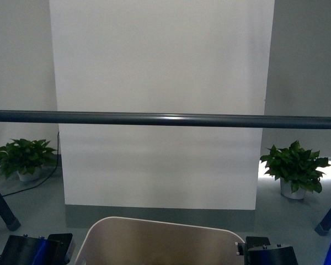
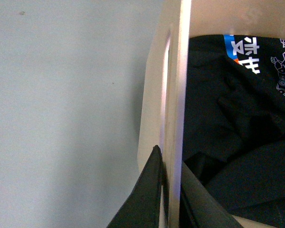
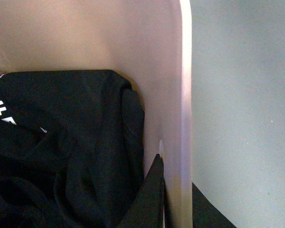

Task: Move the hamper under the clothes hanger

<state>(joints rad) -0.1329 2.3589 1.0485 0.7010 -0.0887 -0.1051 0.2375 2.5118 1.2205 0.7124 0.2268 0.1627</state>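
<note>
Left hand [image 2: 169, 156]: we recorded it closed on one side wall of the hamper [image 2: 173, 85], with one dark finger against the outer face, the other inside, and the rolled rim between them.

Right hand [image 3: 175, 168]: closed likewise on the opposite wall, one finger inside and one outside.

Contents of the hamper: black clothing [image 2: 237, 133] with a blue-and-white print, lying loose against the inner walls.

Footing: we took the hamper to be standing on the grey floor [image 2: 61, 118]; its base was out of view.

Position: the hamper sat low and central between the two hands, at the near edge of the front view.

Clothes hanger [image 1: 165, 118]: one long horizontal bar crossed the front view above the hamper and, as we judged it, beyond it. A slanted leg [image 1: 1, 204] stood at the far left and another at the far right.

Beyond: white panel [image 1: 160, 66] and two potted plants [image 1: 23, 157].

Progress: the grasp was made on both sides. By our judgement the hamper was aligned between the legs but short of the bar. Outstanding: carrying it forward beneath the bar, then release.
</note>
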